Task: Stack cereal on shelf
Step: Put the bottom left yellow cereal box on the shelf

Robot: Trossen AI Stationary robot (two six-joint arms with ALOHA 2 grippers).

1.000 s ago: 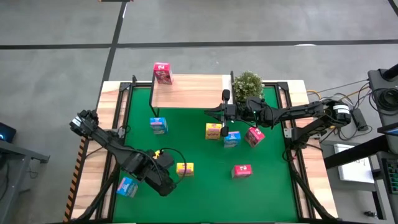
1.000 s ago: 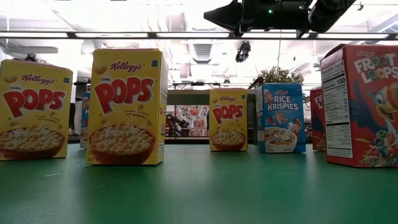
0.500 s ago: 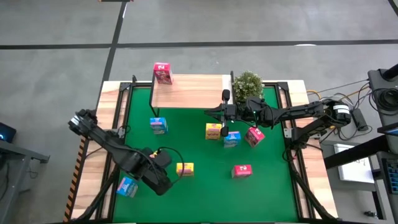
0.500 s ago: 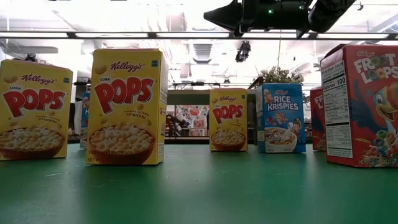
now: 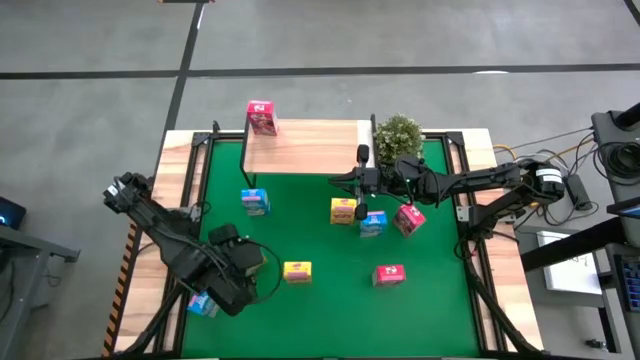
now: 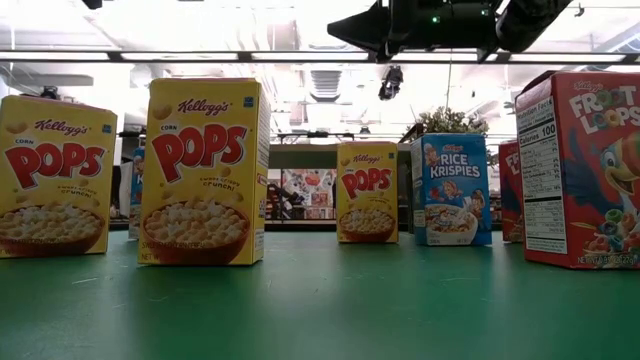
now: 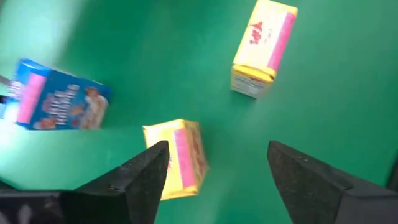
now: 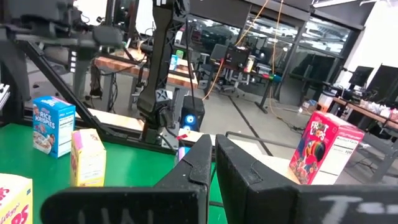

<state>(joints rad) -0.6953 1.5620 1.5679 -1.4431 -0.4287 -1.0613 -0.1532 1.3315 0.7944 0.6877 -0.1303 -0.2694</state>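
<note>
Two tools are in your view, and neither holds a box. Your left tool hangs over the front left part of the green counter, its fingers spread well apart with nothing between them. Through its wrist camera you see a yellow box standing upright just beside one finger, a second yellow box farther off, and a blue box standing to the side. From above you can find a yellow box just beside that tool and a blue one partly hidden under the arm, close to the counter's left edge.

Your right tool reaches in from the right, over the middle of the counter, near the front edge of the shelf; its fingers are pressed together, empty. Just below it in the high view stand a yellow box, a blue box and a pink-red box, close together. Another pink-red box sits apart toward the front, and a blue box stands left of centre.

Only one box is on the shelf: a pink-red one upright at its far left corner. A potted plant stands at the shelf's right end.
</note>
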